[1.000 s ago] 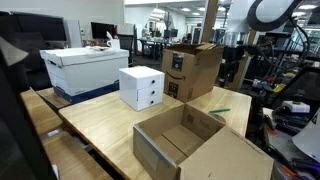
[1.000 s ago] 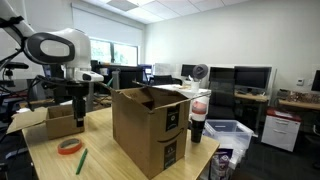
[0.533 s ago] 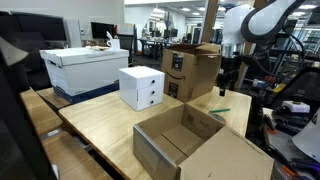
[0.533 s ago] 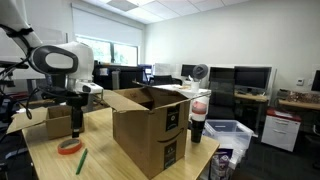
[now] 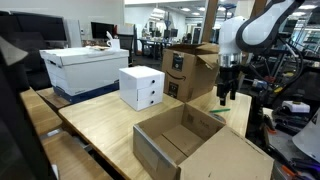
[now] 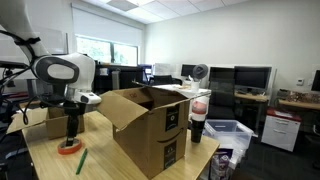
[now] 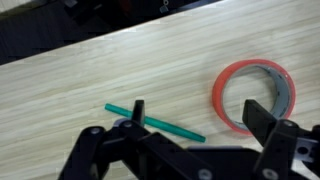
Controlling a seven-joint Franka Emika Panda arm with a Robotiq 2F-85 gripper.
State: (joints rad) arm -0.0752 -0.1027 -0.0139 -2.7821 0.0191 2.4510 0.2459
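The pincer point(image 7: 198, 110) hangs just above the wooden tabletop point(image 7: 120, 60) with its two fingers spread wide and nothing between them. In the wrist view a green pen point(image 7: 170, 126) lies flat under it. The pen's long axis runs on a slant from upper left to lower right, passing beneath the left finger and ending in the gap between the fingers. A roll of red tape point(image 7: 219, 95) lies flat to the right of the pen and apart from it, and the right fingertip overlaps its lower right rim in the picture. So the pen sits toward the left finger and the tape toward the right one, and both are on the tabletop, not lifted. In an exterior view the pincer point(image 6: 72, 133) points straight down over the tape and pen at the near left end of the tabletop. Beside them stands a large open cardboard box point(image 6: 150, 125). There is one pen, one tape roll and one arm. An exterior view shows two brown cardboard boxes, the near open one point(image 5: 190, 145) and a far printed one point(image 5: 192, 70), plus a white drawer unit point(image 5: 141, 87) and a white file box point(image 5: 85, 68).
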